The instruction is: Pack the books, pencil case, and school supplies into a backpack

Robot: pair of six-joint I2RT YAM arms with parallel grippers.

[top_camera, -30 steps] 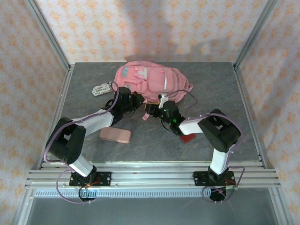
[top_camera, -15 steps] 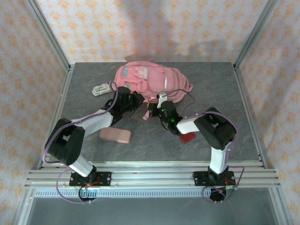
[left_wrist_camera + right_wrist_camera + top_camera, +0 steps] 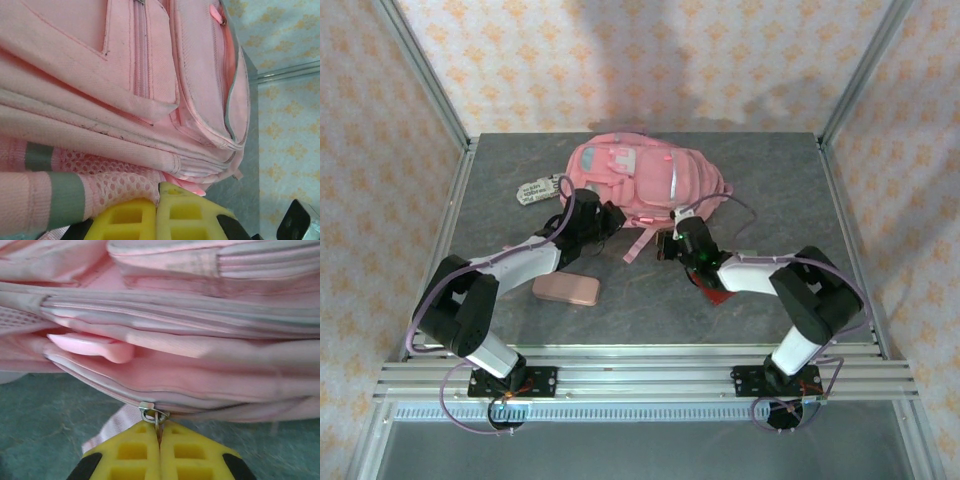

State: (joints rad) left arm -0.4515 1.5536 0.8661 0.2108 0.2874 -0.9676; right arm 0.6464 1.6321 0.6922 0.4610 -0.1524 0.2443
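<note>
The pink backpack lies at the back middle of the table, its long zip partly parted along the near edge. My left gripper is shut on the mesh side fabric at the backpack's near left corner; its yellow fingers pinch the cloth. My right gripper is shut on the metal zipper pull at the lower edge of the backpack; it sits at the backpack's near right. A pink pencil case lies by the left arm. A red pad peeks from under the right arm. The books are hidden.
A pale patterned flat item lies left of the backpack. A pink strap trails onto the grey table between the grippers. Metal frame posts stand at the back corners, and a rail runs along the near edge.
My right gripper closed on the zipper pull and drew it to the right along the backpack's near edge; the right elbow swung outward. The left gripper kept its hold.
</note>
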